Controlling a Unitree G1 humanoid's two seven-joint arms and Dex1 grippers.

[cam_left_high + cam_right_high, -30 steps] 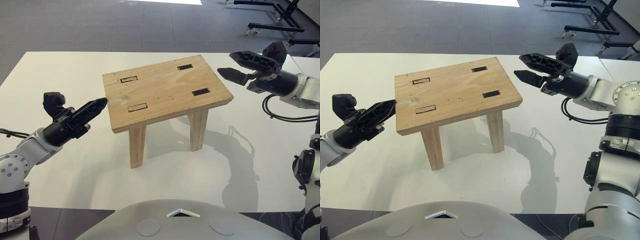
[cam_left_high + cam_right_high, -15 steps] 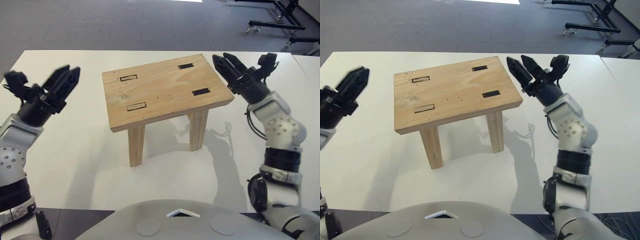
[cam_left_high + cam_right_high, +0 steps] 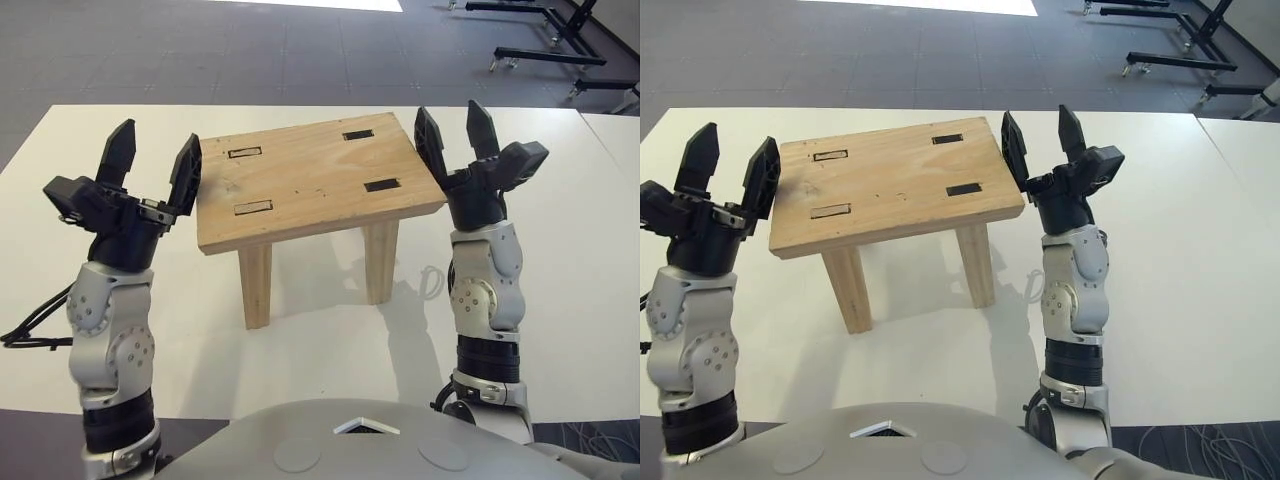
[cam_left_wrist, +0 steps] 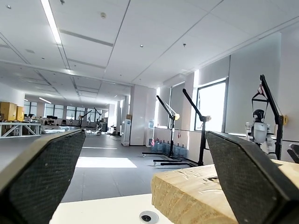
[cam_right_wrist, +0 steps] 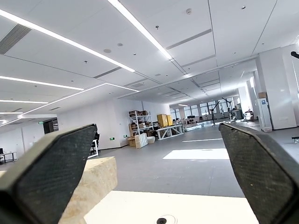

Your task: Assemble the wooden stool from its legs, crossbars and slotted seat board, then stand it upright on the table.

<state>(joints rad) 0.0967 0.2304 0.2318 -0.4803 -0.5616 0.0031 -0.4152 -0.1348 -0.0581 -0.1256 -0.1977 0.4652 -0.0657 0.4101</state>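
Standing upright on the white table (image 3: 560, 290), the assembled stool (image 3: 315, 180) sits between my arms; my left gripper (image 3: 155, 145) and right gripper (image 3: 450, 112) point upward, both spread wide, holding nothing.

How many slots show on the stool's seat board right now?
4. The far-left slot, far-right slot, near-left slot and near-right slot, one by each corner of the seat board. Its whole top shows, so none hidden.

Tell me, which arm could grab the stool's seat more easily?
Left, narrowly. Both are open beside the seat board, but the left gripper has the board's corner between its fingers in its wrist view; the right gripper has it behind one finger.
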